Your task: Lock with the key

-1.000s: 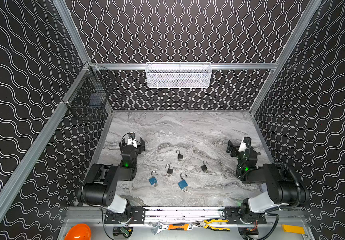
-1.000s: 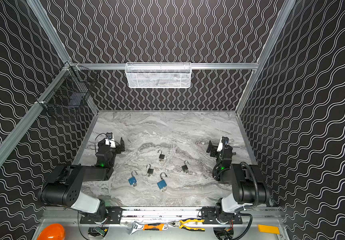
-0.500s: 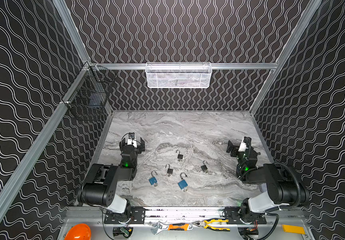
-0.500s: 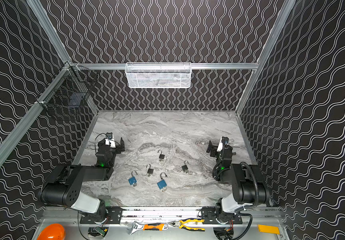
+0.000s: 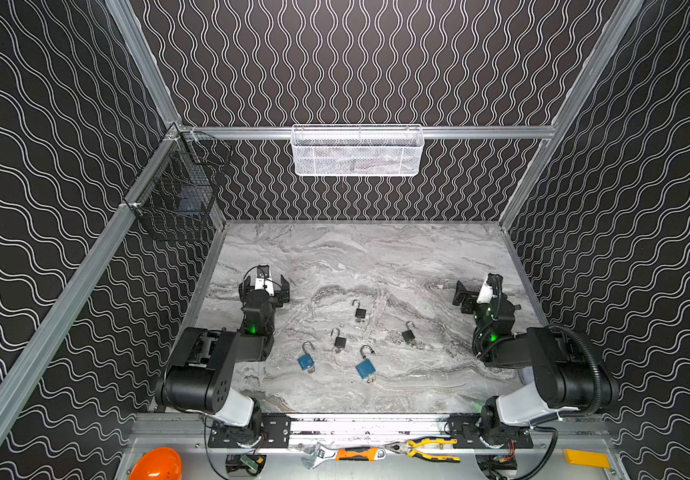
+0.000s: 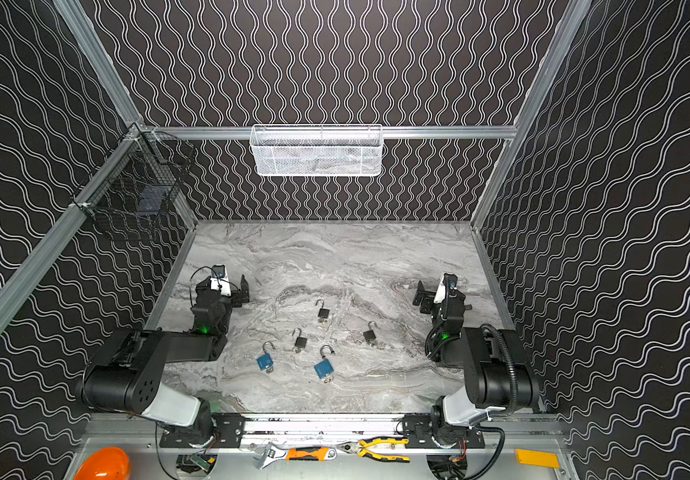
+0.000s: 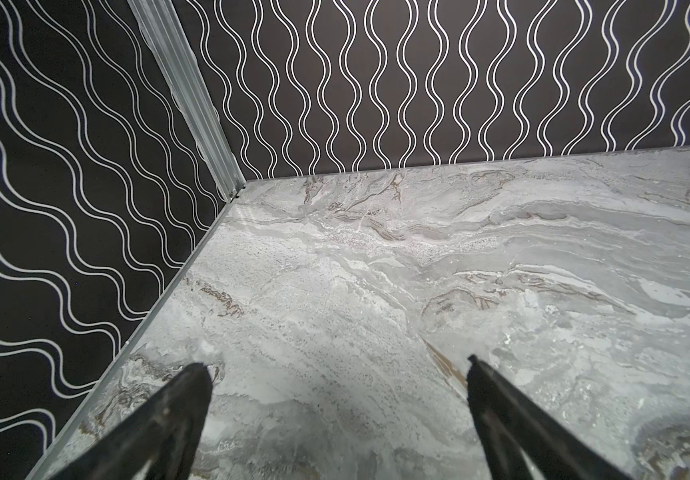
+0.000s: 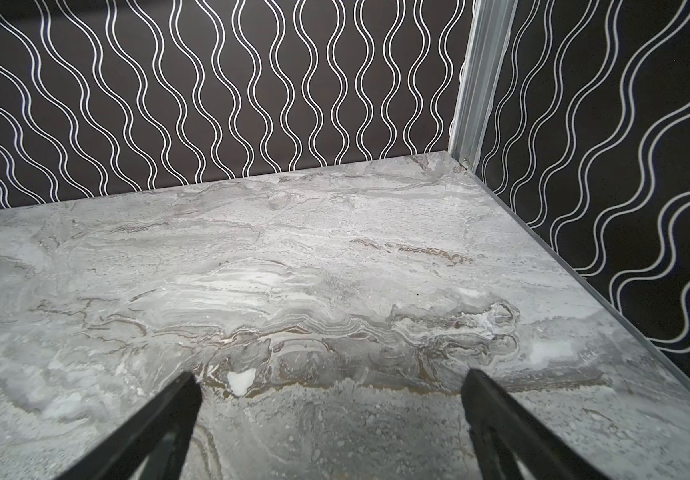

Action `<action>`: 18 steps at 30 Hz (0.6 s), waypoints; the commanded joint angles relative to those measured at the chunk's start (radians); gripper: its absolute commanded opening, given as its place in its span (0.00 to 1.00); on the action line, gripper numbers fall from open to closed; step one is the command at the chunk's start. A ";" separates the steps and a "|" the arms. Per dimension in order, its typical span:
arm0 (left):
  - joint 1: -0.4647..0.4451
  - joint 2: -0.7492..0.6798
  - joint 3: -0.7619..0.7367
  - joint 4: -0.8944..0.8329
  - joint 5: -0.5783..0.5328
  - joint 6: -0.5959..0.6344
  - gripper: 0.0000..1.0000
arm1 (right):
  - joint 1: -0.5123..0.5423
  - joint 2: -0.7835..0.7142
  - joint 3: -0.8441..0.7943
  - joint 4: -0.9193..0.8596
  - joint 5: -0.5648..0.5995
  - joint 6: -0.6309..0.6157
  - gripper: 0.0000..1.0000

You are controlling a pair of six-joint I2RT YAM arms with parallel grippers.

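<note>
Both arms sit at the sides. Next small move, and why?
Probably bring the left pincer toward the nearer blue padlock: that pincer and the right pincer stand open and empty, and the padlock lies untouched, shackle seemingly open.

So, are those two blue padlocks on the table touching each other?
Apart. In both top views bare table shows between the left-hand blue padlock and the right-hand blue padlock.

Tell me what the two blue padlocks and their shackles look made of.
Bodies of the left blue padlock and right blue padlock: matte blue, likely painted metal, possibly plastic-covered; too small to tell. Their shackles look bare steel, grey and shiny.
</note>
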 commanded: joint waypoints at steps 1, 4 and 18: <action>0.001 -0.002 0.007 0.018 0.002 -0.003 0.99 | 0.001 -0.002 -0.004 0.023 0.011 -0.011 1.00; 0.002 -0.003 0.004 0.024 -0.002 0.000 0.99 | 0.001 -0.005 -0.010 0.038 0.018 -0.014 1.00; -0.024 -0.178 0.193 -0.492 -0.105 -0.036 0.99 | 0.006 -0.178 -0.027 -0.065 0.119 0.018 1.00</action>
